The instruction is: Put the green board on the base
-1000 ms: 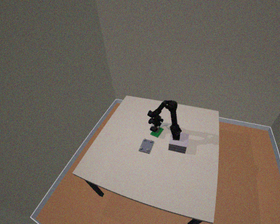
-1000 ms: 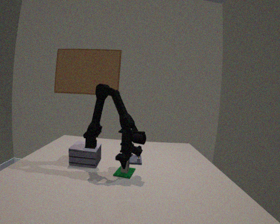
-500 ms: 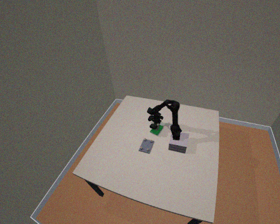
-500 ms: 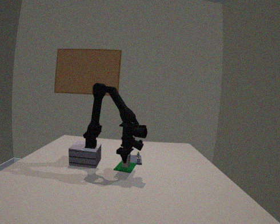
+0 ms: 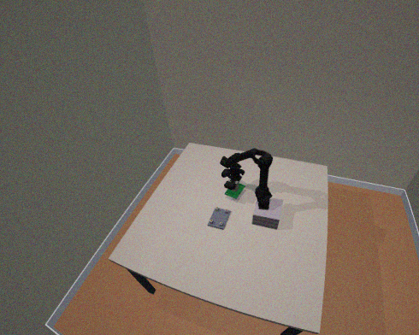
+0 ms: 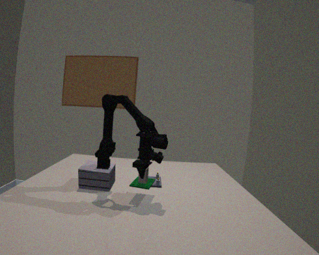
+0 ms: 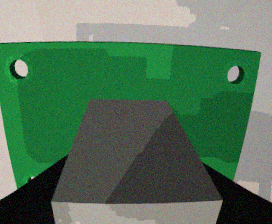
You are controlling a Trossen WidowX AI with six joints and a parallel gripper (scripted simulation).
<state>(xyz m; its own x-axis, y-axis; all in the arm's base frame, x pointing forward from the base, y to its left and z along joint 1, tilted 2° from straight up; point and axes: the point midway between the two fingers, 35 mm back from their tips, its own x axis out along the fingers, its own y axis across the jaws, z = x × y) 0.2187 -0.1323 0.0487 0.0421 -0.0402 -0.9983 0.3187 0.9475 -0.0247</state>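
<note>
The hand (image 5: 231,186) (image 6: 144,175) is closed on the square handle (image 6: 143,177) (image 7: 132,150) of the green board (image 5: 234,191) (image 6: 142,183) (image 7: 97,85), which hangs above the counter (image 5: 174,239) (image 6: 172,221) (image 7: 47,20), near the grey base (image 5: 220,218) (image 6: 159,185). The board seems light and stiff; smooth handle sides could slip a little. The handle is the right place for holding. No container is seen.
</note>
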